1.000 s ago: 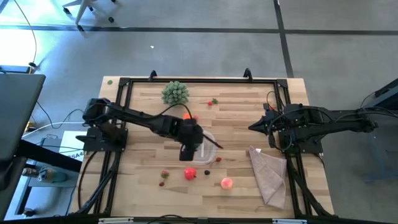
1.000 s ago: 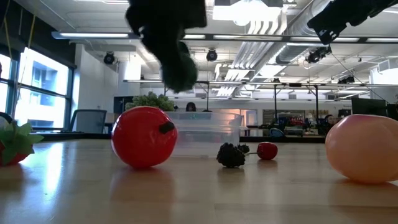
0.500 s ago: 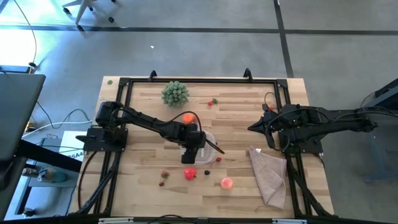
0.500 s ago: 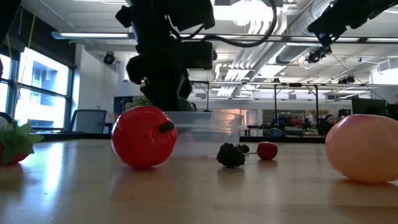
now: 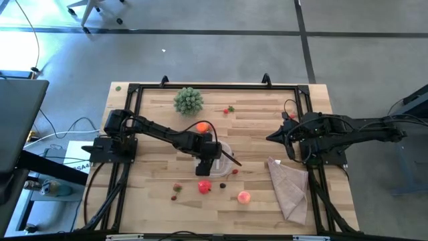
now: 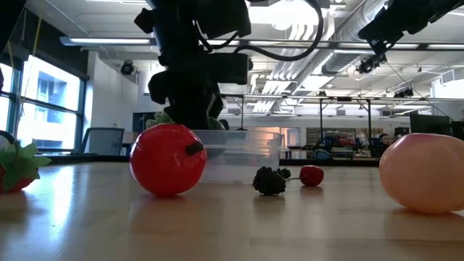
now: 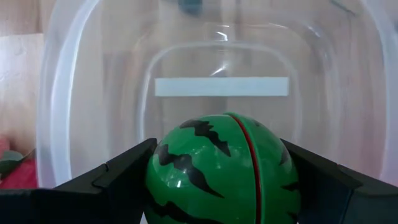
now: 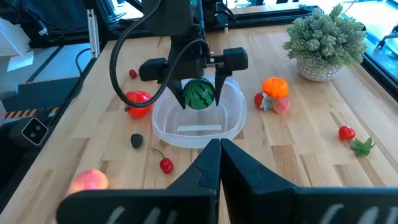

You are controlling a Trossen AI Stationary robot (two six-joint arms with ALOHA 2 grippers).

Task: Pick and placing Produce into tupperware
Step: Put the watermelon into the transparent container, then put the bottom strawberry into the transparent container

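Two dark fingers of the left gripper (image 8: 199,94) clamp a green striped watermelon ball (image 7: 224,168) directly above the clear tupperware (image 8: 198,124) at table centre. The right gripper (image 5: 273,138), fingers pressed together, waits at the table's three o'clock edge.

You see a glossy plastic watermelon (image 7: 224,165) over the clear, smooth plastic tupperware (image 7: 74,81); the surface (image 5: 154,181) is pale wood, the cloth (image 5: 289,185) matt.

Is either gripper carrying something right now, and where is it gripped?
The left gripper pinches the toy watermelon by its sides above the tupperware; the right gripper holds nothing.
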